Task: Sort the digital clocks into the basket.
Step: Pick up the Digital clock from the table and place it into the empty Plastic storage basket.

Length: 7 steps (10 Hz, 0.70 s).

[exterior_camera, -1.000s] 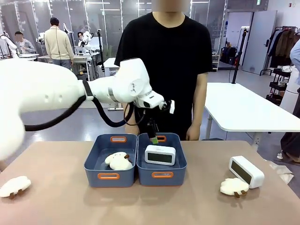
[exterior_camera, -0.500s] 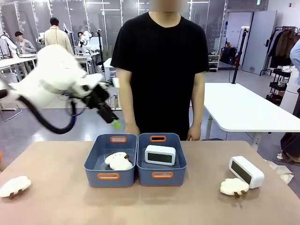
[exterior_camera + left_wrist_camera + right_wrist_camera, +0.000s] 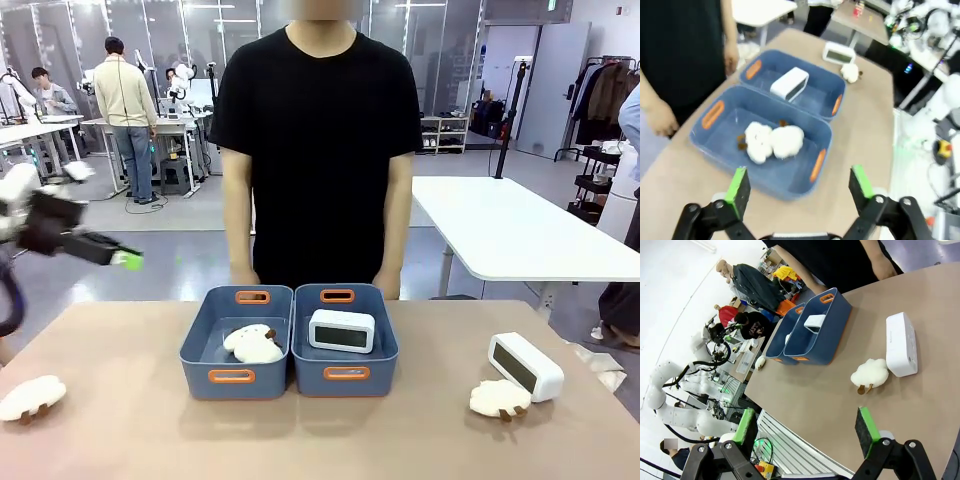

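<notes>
Here, clock (image 3: 341,330) in right basket (image 3: 310,381), second clock (image 3: 526,366) outside.

Workshop hall, viewed from the near side of a tan-topped bench (image 3: 130,440). The floor (image 3: 180,272) is smooth grey with a slight sheen. Right of centre, a white table (image 3: 520,235) on white legs stands behind the bench, apart from it. At far right, a clothes rack (image 3: 605,95) hung with dark coats stands beside a pale grey door (image 3: 548,85). Glass partitions (image 3: 190,35) in dark frames close the rear of the room. Strip lights (image 3: 210,6) overhead give even, cool illumination. At rear left, white work tables (image 3: 45,128) stand in a row. A low shelf unit (image 3: 440,135), possibly wheeled, stands in the middle distance, its contents too small to tell.
</notes>
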### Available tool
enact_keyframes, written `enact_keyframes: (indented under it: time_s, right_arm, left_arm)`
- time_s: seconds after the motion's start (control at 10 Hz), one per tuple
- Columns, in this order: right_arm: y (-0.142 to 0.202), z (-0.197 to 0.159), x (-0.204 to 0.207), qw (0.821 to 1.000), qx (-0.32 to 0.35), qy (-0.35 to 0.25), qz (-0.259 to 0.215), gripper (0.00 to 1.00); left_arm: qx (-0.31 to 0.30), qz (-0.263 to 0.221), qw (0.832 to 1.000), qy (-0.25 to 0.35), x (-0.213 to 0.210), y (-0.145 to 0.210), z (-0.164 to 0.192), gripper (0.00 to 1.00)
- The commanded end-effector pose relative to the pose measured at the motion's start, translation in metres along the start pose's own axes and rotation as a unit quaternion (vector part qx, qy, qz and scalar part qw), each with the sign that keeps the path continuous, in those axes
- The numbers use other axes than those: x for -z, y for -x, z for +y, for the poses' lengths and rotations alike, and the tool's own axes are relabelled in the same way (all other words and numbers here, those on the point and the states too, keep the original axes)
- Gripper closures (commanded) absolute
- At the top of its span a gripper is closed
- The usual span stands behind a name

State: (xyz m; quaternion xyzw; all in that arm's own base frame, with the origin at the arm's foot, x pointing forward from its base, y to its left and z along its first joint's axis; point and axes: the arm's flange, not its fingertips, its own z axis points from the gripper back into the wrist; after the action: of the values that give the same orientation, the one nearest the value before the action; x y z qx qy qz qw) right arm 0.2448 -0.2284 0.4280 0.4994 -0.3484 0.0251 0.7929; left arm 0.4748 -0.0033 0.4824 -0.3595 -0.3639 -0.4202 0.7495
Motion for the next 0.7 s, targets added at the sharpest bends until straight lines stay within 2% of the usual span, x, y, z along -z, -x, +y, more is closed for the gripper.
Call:
enact_keyframes:
  time_s: [0.0,0.1,0.2,0.3,0.4,0.6]
  right_arm:
    - [0.0,0.0,0.0,1.0,-0.011,-0.005,-0.005,0.0]
    - [0.0,0.0,0.0,1.0,-0.011,-0.005,-0.005,0.0]
    - [0.0,0.0,0.0,1.0,-0.011,-0.005,-0.005,0.0]
    - [0.0,0.0,0.0,1.0,-0.011,-0.005,-0.005,0.0]
    - [0.0,0.0,0.0,1.0,-0.011,-0.005,-0.005,0.0]
    - [0.0,0.0,0.0,1.0,-0.011,-0.005,-0.005,0.0]
  left_arm:
    - [-0.048,-0.039,0.998,-0.009,-0.07,0.052,0.01,0.0]
    - [-0.085,-0.029,0.996,-0.01,-0.105,0.078,0.009,0.0]
    - [-0.105,-0.046,0.993,0.012,-0.132,0.12,0.015,0.0]
    - [-0.138,-0.042,0.99,0.002,-0.157,0.133,0.004,0.0]
    - [-0.142,-0.07,0.987,-0.002,-0.167,0.164,0.009,0.0]
    - [-0.147,-0.08,0.986,-0.017,-0.175,0.182,0.006,0.0]
